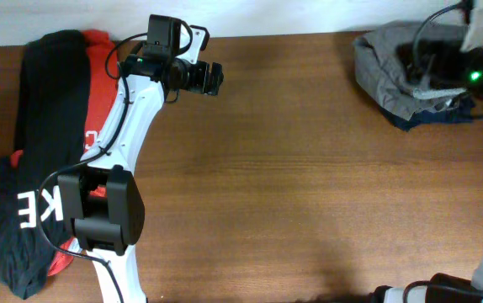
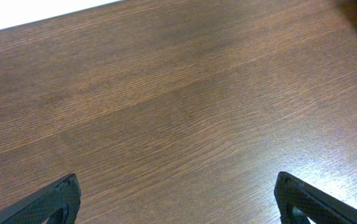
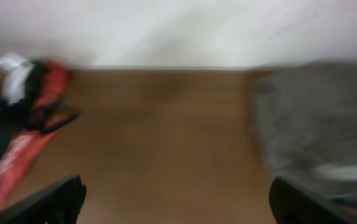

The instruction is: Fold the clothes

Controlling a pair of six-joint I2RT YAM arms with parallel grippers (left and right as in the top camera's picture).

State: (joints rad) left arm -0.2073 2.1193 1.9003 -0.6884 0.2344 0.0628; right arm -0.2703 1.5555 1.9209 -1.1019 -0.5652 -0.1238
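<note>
At the left edge of the table (image 1: pixel 309 185) lay a black garment with white lettering (image 1: pixel 31 168) over a red shirt (image 1: pixel 98 50); beside them the left gripper (image 1: pixel 212 77) hovered above bare wood, fingers spread wide and empty. The shorts (image 1: pixel 384 63) sat crumpled at the far right corner on a small navy garment (image 1: pixel 431 119), and looked soft, light and limp, probably best pinched at the thicker waistband or a leg hem. The right gripper (image 3: pixel 175 198), also spread and empty, hung by that heap, its arm covering part of it, and the blurred wrist view hid waistband and hems.
</note>
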